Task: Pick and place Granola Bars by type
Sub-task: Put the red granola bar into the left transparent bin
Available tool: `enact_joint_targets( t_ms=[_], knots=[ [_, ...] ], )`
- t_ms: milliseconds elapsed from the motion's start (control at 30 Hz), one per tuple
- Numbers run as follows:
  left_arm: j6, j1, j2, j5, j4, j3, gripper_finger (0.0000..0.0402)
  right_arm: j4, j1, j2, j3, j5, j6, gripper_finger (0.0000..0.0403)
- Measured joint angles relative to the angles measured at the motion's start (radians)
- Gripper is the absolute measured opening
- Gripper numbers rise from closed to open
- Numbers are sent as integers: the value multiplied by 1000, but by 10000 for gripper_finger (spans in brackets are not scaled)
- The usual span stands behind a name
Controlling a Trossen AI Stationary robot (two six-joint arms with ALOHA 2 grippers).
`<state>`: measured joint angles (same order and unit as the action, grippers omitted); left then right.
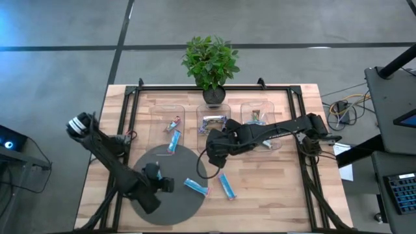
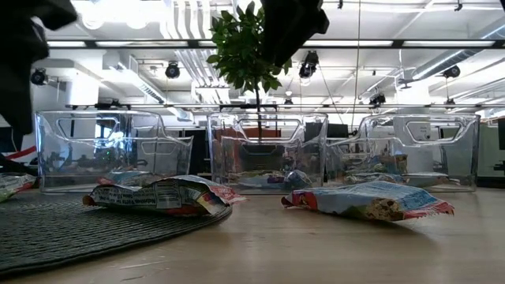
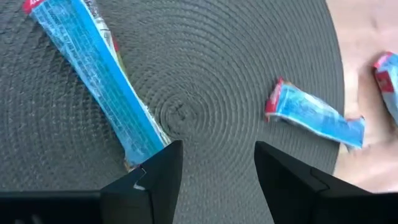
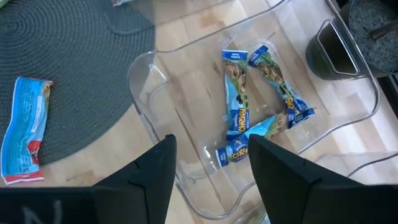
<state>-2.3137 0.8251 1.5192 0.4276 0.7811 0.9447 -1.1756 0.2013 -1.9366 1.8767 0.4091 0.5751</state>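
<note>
Hovering my left gripper [image 3: 214, 180], jaws parted and empty, over the round mat [image 1: 146, 162], I see the nearest blue granola bar [image 3: 99, 74] just beside one finger, lying diagonally.

I'm seeing three trays [image 1: 168, 112] sitting along the counter's [image 1: 273, 188] far edge, bars lying inside each, a round mat [image 1: 170, 209] lying near the front-left, two bars [image 1: 227, 186] lying on it, one beside it.

Open-plan lab/workshop: exposed ceiling ducts [image 2: 170, 28], track lights [image 2: 172, 70], polished concrete floor [image 1: 58, 65], cables [image 1: 341, 107].
</note>
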Motion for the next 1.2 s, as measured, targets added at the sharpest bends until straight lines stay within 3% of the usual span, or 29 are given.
enact_joint_targets(
  t_ms=[233, 367, 533, 1000, 1200],
  knots=[
    [-15, -29, 14, -77, 57, 2, 183, -6, 1, 0, 0, 0, 0, 192],
    [-17, -29, 9, -152, 222, 51, 183, -7, 1, 0, 0, 1, 0, 192],
    [-12, -36, 5, -157, 386, 114, 183, -6, 1, 0, 0, 9, 0, 192],
    [-3, -92, 8, -162, 332, 32, 183, 2, 1, 0, -3, 13, 5, 192],
    [-15, -92, 8, -207, 187, -27, 183, 3, 1, 0, -23, 14, 8, 192]
  ],
)
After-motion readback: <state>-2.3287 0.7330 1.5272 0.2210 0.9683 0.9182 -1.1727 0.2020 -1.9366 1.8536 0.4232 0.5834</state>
